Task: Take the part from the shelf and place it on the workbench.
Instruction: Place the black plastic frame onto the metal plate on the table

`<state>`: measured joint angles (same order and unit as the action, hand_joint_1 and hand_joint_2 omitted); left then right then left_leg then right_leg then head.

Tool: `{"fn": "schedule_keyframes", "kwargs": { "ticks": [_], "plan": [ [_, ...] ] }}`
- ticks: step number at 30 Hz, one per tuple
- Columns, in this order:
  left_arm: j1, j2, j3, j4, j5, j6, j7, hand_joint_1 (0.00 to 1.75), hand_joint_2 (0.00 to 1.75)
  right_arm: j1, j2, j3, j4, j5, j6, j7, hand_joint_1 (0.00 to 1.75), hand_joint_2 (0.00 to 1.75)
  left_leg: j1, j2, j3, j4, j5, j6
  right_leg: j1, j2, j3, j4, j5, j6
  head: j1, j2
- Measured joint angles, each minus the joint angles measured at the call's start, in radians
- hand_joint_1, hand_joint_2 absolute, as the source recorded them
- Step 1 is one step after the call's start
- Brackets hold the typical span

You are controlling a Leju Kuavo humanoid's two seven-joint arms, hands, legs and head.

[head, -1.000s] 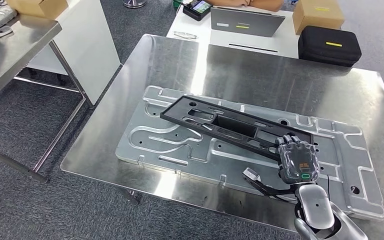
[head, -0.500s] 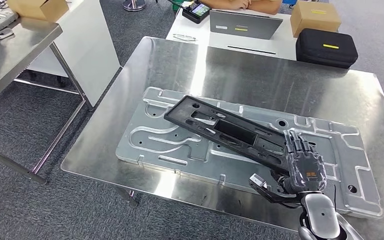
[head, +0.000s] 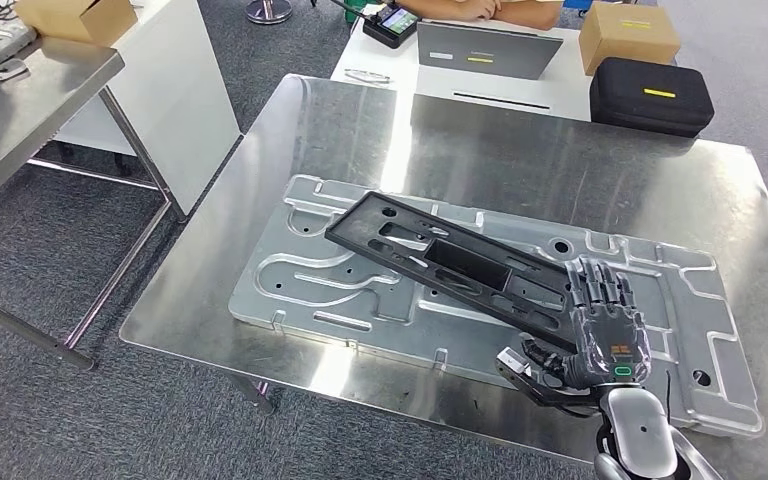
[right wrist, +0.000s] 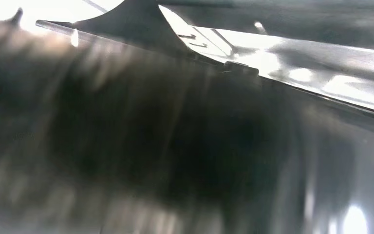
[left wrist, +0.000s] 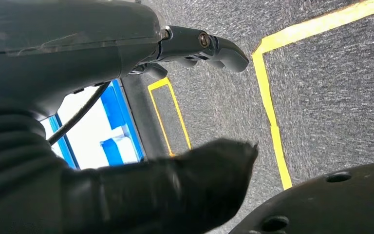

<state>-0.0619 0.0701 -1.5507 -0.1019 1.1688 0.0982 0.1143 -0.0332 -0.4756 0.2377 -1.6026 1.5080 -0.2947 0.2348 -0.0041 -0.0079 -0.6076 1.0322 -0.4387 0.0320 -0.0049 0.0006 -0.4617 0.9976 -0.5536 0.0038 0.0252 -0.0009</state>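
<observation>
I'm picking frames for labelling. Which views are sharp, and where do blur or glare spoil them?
Head view: sharp, though glare streaks the steel workbench; the black part and right hand read clearly. Left wrist view: the left hand is fairly crisp, the dark shape nearer the lens soft. Right wrist view: mostly dark blur, with bright glare on metal at one edge.

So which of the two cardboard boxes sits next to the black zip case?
The cardboard box at the far right, directly behind the black case on the white table. The other box sits far left, beyond the metal bench.
</observation>
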Motion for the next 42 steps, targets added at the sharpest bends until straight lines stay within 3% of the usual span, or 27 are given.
{"fn": "schedule_keyframes", "kwargs": {
  "ticks": [9,11,12,14,15,16,17,18,20,22,25,27,28,30,31,32,33,35,37,38,40,42],
  "plan": [
    [0.000,0.002,0.000,0.000,-0.006,0.010,0.034,0.00,0.00,0.001,0.044,0.028,-0.014,0.027,-0.069,-0.005,0.00,0.00,-0.004,0.000,0.002,0.001,-0.001,0.011,-0.007,0.001,0.004,-0.004,0.001,0.010,0.000,0.000],
    [-0.001,0.002,0.000,0.000,-0.006,0.011,0.036,0.00,0.00,0.002,0.052,0.035,-0.022,0.030,-0.075,-0.005,0.00,0.00,0.002,0.002,0.007,-0.014,0.008,0.019,-0.007,0.001,-0.002,0.016,-0.018,0.015,0.000,0.000],
    [-0.001,0.003,0.000,0.000,-0.006,0.011,0.037,0.00,0.00,0.003,0.054,0.037,-0.025,0.031,-0.076,-0.005,0.00,0.00,0.005,0.004,0.009,-0.021,0.012,0.023,-0.007,0.000,-0.016,0.050,-0.042,0.017,0.000,0.000],
    [-0.001,0.003,0.000,0.000,-0.005,0.011,0.037,0.00,0.00,0.005,0.058,0.041,-0.027,0.030,-0.077,-0.007,0.00,0.00,0.007,0.006,0.007,-0.026,0.015,0.027,-0.012,0.000,-0.073,0.172,-0.109,0.023,0.000,0.000],
    [-0.001,0.003,0.000,0.000,-0.004,0.011,0.038,0.00,0.00,0.008,0.059,0.043,-0.027,0.029,-0.078,-0.010,0.00,0.00,0.007,0.006,0.005,-0.024,0.016,0.026,-0.015,0.000,-0.102,0.232,-0.130,0.026,0.000,0.000],
    [-0.001,0.003,0.000,0.000,-0.003,0.011,0.038,0.00,0.00,0.010,0.060,0.048,-0.027,0.029,-0.080,-0.012,0.00,0.00,0.008,0.006,0.003,-0.022,0.016,0.025,-0.019,0.000,-0.122,0.269,-0.134,0.030,0.000,0.000],
    [-0.001,0.003,0.000,0.000,-0.002,0.011,0.039,0.00,0.00,0.012,0.062,0.053,-0.027,0.033,-0.085,-0.014,0.00,0.00,0.009,0.007,0.000,-0.018,0.016,0.024,-0.022,0.000,-0.123,0.267,-0.115,0.033,0.000,0.000],
    [-0.001,0.002,0.000,0.000,-0.001,0.011,0.040,0.00,0.00,0.013,0.064,0.059,-0.028,0.039,-0.093,-0.015,0.00,0.00,0.011,0.007,-0.003,-0.014,0.017,0.021,-0.026,-0.001,-0.106,0.228,-0.080,0.036,0.000,0.000],
    [-0.001,0.002,0.000,0.000,0.001,0.011,0.041,0.00,0.00,0.014,0.068,0.070,-0.031,0.052,-0.115,-0.012,0.00,0.00,0.015,0.005,-0.009,-0.005,0.018,0.009,-0.030,0.000,-0.048,0.099,-0.013,0.040,0.000,0.000],
    [-0.001,0.003,-0.001,0.000,0.001,0.012,0.042,0.00,0.00,0.015,0.071,0.081,-0.035,0.058,-0.133,-0.002,0.00,0.00,0.014,0.003,-0.015,0.001,0.024,-0.007,-0.026,0.004,-0.024,0.033,0.013,0.032,0.000,0.000],
    [0.000,0.003,-0.001,0.000,0.002,0.013,0.044,0.00,0.00,0.012,0.072,0.106,-0.040,0.059,-0.154,0.022,0.00,0.00,0.015,0.001,-0.023,0.001,0.035,-0.031,-0.020,0.005,-0.043,0.032,0.026,0.007,0.000,0.000],
    [0.001,0.004,-0.001,0.000,0.003,0.014,0.045,0.00,0.00,0.011,0.072,0.123,-0.043,0.059,-0.162,0.030,0.00,0.00,0.019,0.002,-0.042,0.041,-0.012,-0.041,-0.021,0.002,-0.060,0.030,0.042,-0.015,0.000,0.000],
    [0.001,0.004,-0.001,0.000,0.002,0.015,0.045,0.00,0.00,0.010,0.073,0.131,-0.045,0.059,-0.164,0.030,0.00,0.00,0.021,0.002,-0.058,0.088,-0.058,-0.045,-0.021,0.000,-0.070,0.028,0.050,-0.024,0.000,0.000],
    [0.001,0.004,-0.001,0.000,-0.001,0.015,0.045,0.00,0.00,0.010,0.076,0.144,-0.045,0.060,-0.165,0.027,0.00,0.00,0.021,0.002,-0.092,0.213,-0.145,-0.049,-0.016,-0.002,-0.092,0.030,0.067,-0.032,0.000,0.000],
    [0.000,0.004,-0.001,0.000,-0.003,0.015,0.044,0.00,0.00,0.012,0.077,0.149,-0.045,0.060,-0.166,0.024,0.00,0.00,0.021,0.002,-0.097,0.260,-0.163,-0.050,-0.013,-0.003,-0.104,0.031,0.075,-0.032,0.000,0.000],
    [0.000,0.004,-0.001,0.000,-0.002,0.015,0.044,0.00,0.00,0.015,0.080,0.153,-0.045,0.060,-0.169,0.018,0.00,0.00,0.021,0.002,-0.088,0.277,-0.160,-0.050,-0.010,-0.004,-0.116,0.033,0.082,-0.032,0.000,0.000],
    [0.000,0.004,-0.001,0.000,0.002,0.015,0.044,0.00,0.00,0.019,0.081,0.155,-0.047,0.060,-0.174,0.012,0.00,0.00,0.021,0.002,-0.059,0.256,-0.140,-0.047,-0.008,-0.004,-0.127,0.035,0.089,-0.031,0.000,0.000],
    [0.001,0.004,0.000,0.000,0.016,0.014,0.044,0.00,0.00,0.036,0.084,0.157,-0.055,0.060,-0.191,0.006,0.00,0.00,0.018,0.002,0.040,0.128,-0.097,-0.035,-0.006,-0.004,-0.141,0.039,0.100,-0.026,0.000,0.000],
    [0.002,0.003,0.003,0.000,0.031,0.014,0.041,0.00,0.00,0.061,0.083,0.158,-0.079,0.060,-0.210,0.010,0.00,0.00,0.012,0.000,0.118,0.006,-0.090,-0.025,-0.005,-0.005,-0.149,0.043,0.111,-0.016,0.000,0.000],
    [0.003,0.002,0.006,0.000,0.039,0.014,0.040,0.00,0.00,0.077,0.081,0.158,-0.096,0.060,-0.221,0.012,0.00,0.00,0.008,0.000,0.132,-0.022,-0.093,-0.023,-0.006,-0.005,-0.151,0.043,0.118,-0.009,0.000,0.000],
    [0.005,-0.002,0.011,0.000,0.050,0.015,0.038,0.00,0.00,0.113,0.076,0.160,-0.137,0.060,-0.236,0.006,0.00,0.00,0.008,0.003,0.127,-0.034,-0.081,-0.015,-0.008,-0.005,-0.152,0.041,0.128,0.005,0.000,0.000],
    [0.005,-0.008,0.017,0.000,0.056,0.015,0.043,0.00,0.00,0.148,0.070,0.161,-0.178,0.060,-0.241,-0.009,0.00,0.00,0.012,0.009,0.114,-0.044,-0.062,0.002,-0.008,-0.002,-0.164,0.068,0.091,0.015,0.000,0.000]
  ]
}}
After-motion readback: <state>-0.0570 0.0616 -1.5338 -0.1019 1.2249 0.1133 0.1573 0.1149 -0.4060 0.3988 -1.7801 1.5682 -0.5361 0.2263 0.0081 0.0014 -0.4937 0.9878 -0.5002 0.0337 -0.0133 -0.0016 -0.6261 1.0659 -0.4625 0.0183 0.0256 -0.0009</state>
